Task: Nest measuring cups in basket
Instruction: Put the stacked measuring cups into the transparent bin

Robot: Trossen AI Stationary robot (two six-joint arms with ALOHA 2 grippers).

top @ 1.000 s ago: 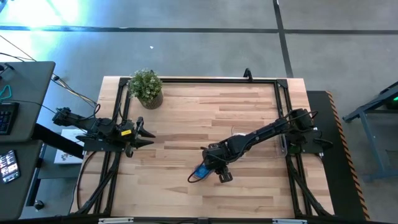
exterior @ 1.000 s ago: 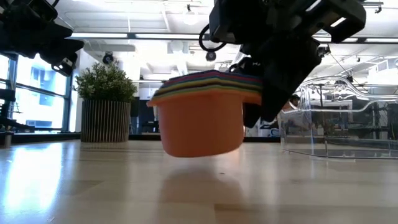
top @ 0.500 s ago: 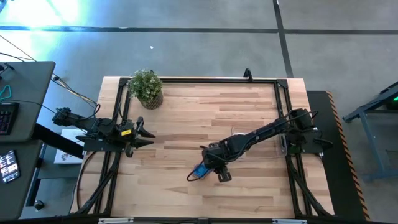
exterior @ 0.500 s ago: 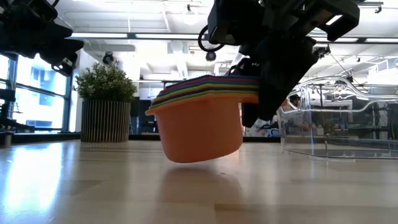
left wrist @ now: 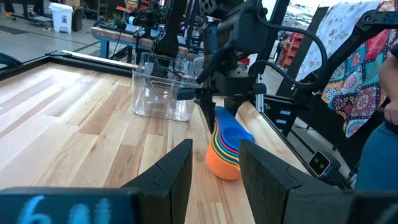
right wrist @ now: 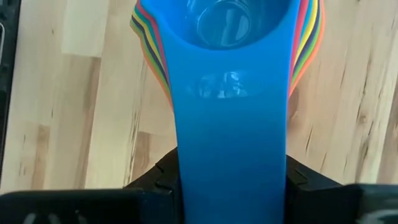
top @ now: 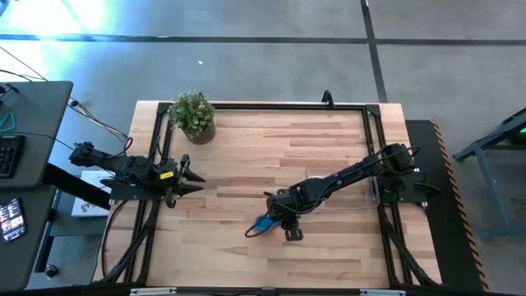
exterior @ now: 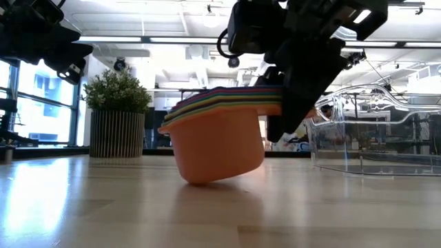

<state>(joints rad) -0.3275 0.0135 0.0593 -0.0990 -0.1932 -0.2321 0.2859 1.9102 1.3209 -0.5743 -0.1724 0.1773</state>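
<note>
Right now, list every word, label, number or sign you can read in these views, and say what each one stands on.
No text in any view can be read for certain.
Blurred glowing marks along the left wrist view's bottom edge: not legible.
Yellow label on the waiting left arm at the table's left edge: too small to read.
Stack of nested coloured plastic measuring cups, gripped by the right hand: no print visible.
Clear rectangular plastic basket: no label visible.

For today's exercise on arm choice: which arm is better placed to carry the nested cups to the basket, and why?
Right. The right gripper already grips the measuring cups by their handles; the basket sits on its side. The left gripper waits far off.
</note>
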